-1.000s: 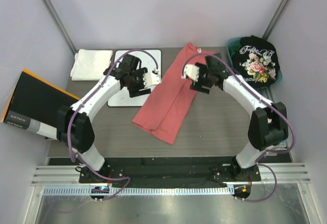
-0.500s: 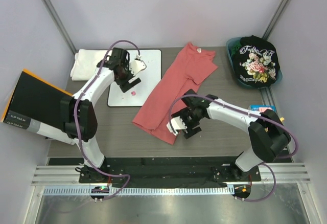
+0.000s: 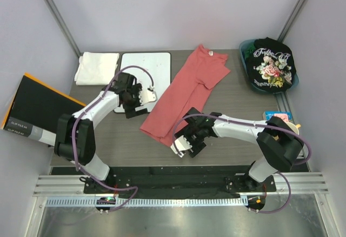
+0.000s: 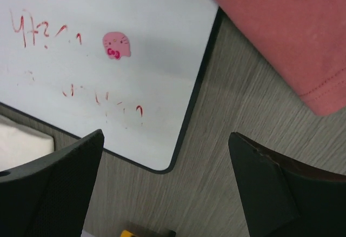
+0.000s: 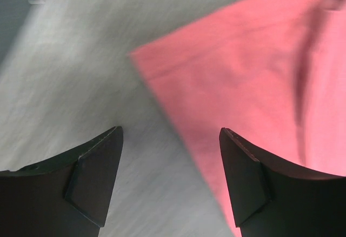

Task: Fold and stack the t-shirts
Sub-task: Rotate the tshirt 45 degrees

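- Grey wood-grain table [image 3: 232, 112] fills the scene. It is boxed in by pale lilac walls, with a metal post [image 3: 57, 15] running up at each far corner.
- A ribbed aluminium rail [image 3: 178, 185] runs along the near edge, and both arm bases are bolted there side by side.
- At the far left, the white t-shirt [image 3: 97, 67] lies folded flat, just beside the whiteboard [image 3: 146, 66].
- The wrist view shows red scribbles and a little pink sticker [image 4: 116, 46] on that board.
- Down the middle, the salmon-red t-shirt [image 3: 186, 93] is laid out as a long diagonal strip. Its collar is at the far end, its hem is toward the near left, and its left edge lies over the whiteboard's right edge.
- At the far right, the black t-shirt [image 3: 272, 64] is heaped in a teal bin [image 3: 244, 48], with the floral print and white script facing up.
- Off the table's left side, a black folder [image 3: 38, 110] with an orange edge leans at an angle.
- The left gripper [image 3: 143, 97] has its jaws spread wide with nothing between them. It hangs over the whiteboard's near right corner and a patch of bare table, and the red shirt's hem is close by.
- The right gripper [image 3: 181, 145] also has its jaws well apart and clamps nothing. It sits low over the near corner of the salmon-red t-shirt.
- That corner shows above the gap in the right wrist view. The view is blurred, so I cannot tell whether a fingertip touches the cloth.
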### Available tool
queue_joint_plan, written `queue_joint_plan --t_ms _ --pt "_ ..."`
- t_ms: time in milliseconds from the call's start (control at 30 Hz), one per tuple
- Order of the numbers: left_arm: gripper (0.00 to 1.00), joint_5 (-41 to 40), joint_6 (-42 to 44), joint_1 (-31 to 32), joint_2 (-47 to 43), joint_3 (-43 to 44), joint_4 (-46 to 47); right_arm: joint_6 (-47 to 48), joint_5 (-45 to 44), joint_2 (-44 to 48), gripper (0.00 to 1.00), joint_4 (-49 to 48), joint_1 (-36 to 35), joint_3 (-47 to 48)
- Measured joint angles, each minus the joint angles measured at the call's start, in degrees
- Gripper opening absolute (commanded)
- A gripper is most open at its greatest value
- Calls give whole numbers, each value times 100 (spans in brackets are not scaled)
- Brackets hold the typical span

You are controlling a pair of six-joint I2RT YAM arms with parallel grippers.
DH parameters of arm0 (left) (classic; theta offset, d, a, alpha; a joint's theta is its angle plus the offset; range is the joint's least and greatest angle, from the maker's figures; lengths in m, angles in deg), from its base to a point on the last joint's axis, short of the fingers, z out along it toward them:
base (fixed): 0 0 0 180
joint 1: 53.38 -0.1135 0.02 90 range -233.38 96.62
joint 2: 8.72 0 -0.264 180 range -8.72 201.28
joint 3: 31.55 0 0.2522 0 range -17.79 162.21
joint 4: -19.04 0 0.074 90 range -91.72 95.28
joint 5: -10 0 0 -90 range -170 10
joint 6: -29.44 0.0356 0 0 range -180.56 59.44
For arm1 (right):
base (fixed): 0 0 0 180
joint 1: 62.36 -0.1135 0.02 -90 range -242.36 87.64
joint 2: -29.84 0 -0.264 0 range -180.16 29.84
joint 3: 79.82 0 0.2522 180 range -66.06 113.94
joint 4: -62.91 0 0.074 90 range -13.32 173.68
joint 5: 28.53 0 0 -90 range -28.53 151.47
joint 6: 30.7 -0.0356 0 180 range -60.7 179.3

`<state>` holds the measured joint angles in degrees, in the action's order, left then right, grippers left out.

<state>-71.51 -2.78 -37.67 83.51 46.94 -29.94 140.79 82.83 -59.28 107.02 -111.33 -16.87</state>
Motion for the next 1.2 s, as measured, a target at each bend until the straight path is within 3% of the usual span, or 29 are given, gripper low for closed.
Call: queue_joint_plan --t_ms 333,700,967,1200 --pt "99 743 2450 2 -627 -1799 973 -610 -229 -428 76 -820 -245 332" --pt "100 1786 4214 2 -929 -2417 1631 -883 -326 -415 75 -885 -306 299" --pt "100 2487 5372 -26 -946 -2406 1019 -1073 -374 -140 72 -942 -313 -2" --pt "98 2944 5633 -74 -938 -2358 350 -1220 -387 168 70 -973 -326 -332"
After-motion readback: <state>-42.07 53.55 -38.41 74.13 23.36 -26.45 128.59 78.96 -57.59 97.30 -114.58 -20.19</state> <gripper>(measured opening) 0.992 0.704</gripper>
